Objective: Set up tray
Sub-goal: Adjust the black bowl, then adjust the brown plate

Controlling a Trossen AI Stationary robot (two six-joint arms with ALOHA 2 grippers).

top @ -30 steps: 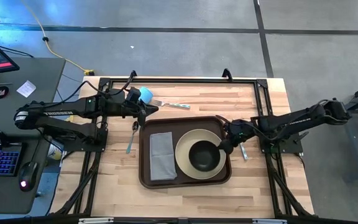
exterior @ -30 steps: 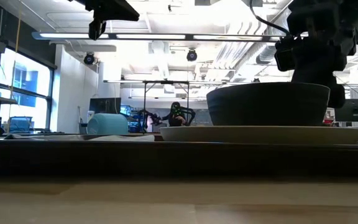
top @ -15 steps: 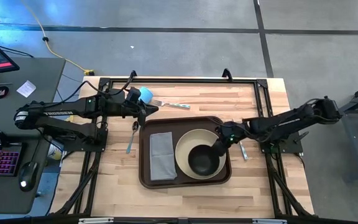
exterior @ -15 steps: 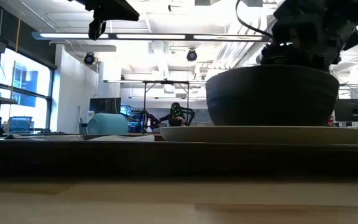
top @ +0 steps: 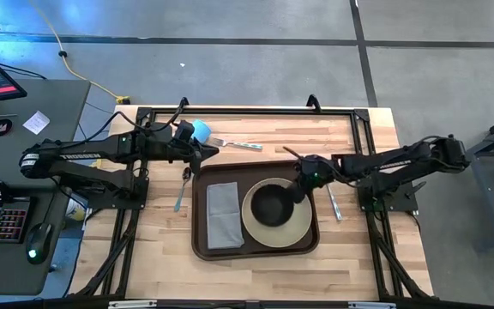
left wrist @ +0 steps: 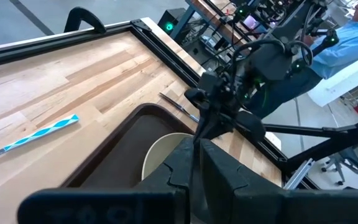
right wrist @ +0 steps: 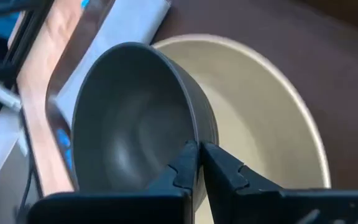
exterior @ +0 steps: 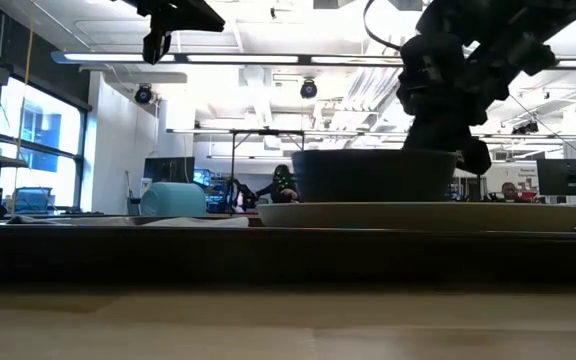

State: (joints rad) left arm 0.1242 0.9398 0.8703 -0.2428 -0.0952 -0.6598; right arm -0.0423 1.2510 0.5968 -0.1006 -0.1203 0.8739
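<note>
The dark brown tray [top: 204,245] lies mid-table. On it are a flat grey napkin [top: 224,215] and a round beige plate [top: 292,230]. A dark bowl [top: 269,204] stands on the plate's far part and shows level in the low view [exterior: 373,175]. My right gripper [top: 298,189] is shut on the bowl's rim on its right side. My left gripper [top: 202,153] is slightly open and empty above the tray's far left corner, its fingers nearly together in the left wrist view [left wrist: 197,155]. My right gripper pinches the bowl's rim [right wrist: 194,134] between its two fingers, one inside the bowl and one outside. The fingers come from the table's right, slanting down. The bowl sits upright with its base on or just above the plate [exterior: 418,212].
A blue cup [top: 201,130] and a blue-handled fork [top: 234,144] lie beyond the tray's far left corner. A spoon [top: 181,190] lies left of the tray and a knife [top: 333,204] right of it. Bare wood shows along the near edge.
My right gripper has gone toward the table's left and far edge with the bowl. The bowl has shifted across the plate from its near right part to its far left part and stays upright.
</note>
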